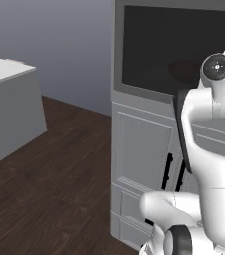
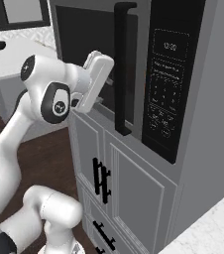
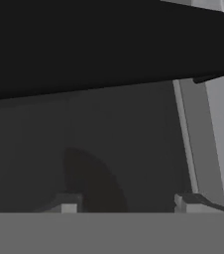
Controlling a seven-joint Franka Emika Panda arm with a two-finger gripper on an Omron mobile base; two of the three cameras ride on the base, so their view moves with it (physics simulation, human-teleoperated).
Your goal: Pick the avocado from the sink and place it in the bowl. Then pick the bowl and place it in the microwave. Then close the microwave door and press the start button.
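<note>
tool: the tool (image 3: 128, 202) is released; in the hand view its two tips stand well apart with nothing between them, pointed straight at dark glass.
tool's contact: I cannot tell whether the tips touch the glass or stop just short of it.
microwave door: the microwave door (image 1: 159, 45) sits at head height above the cabinet fronts, and its frame looks flush or very nearly flush with the body, so I judge it shut or all but shut.
door handle: the long dark door handle (image 2: 123, 69) runs across 12 o'clock of the tips in the hand view. In the right base view it stands upright, just beside the hand at 3 o'clock.
control panel: the black control panel (image 2: 166, 84) lies beyond the handle, further toward 3 o'clock, with rows of small keys; which key is start is too small to read.
bowl and avocado: the glass is too dark to make them out, though this stage suggests they are inside.
cabinet fronts: the grey cabinet fronts (image 2: 134, 188) with dark pulls are at 6 o'clock, below the door.
step in hand: likely finishing the door push, then moving to the start key.
doing it well: press flat on the frame until the door seats. Back off clear of the handle, then travel toward 3 o'clock. Bring the tips together so one firm point meets a single key, and approach the panel square-on to avoid brushing its neighbours.
</note>
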